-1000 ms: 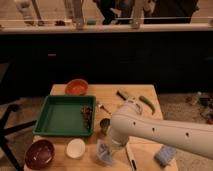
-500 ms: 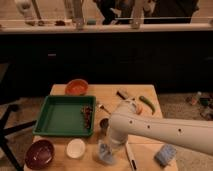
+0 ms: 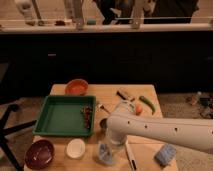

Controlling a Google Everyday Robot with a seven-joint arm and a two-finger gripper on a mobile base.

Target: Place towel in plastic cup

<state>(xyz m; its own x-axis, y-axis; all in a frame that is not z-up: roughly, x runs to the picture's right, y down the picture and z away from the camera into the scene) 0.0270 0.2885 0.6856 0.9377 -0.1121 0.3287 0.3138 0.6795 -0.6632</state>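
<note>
Surface point(image 3: 150, 92) of pale wood, dark cabinets behind; gripper point(image 3: 111, 141) right of green tray point(image 3: 60, 116), grip state unclear; towel point(image 3: 105, 153) partly hidden.

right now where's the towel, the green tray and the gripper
towel point(image 3: 105, 152): camera view, on the pale cloth bunched below the arm's end
green tray point(image 3: 59, 116): camera view, on the table left of the gripper
gripper point(image 3: 111, 141): camera view, at the arm's tip above the towel

Gripper point(image 3: 107, 145) at near table edge, mostly hidden under white robot arm point(image 3: 165, 131); we cannot tell its finger position. Pale blue-grey soft towel point(image 3: 105, 154) partly covered by arm. Translucent plastic cup point(image 3: 122, 108) half hidden behind arm. Arm cut off at right edge.
</note>
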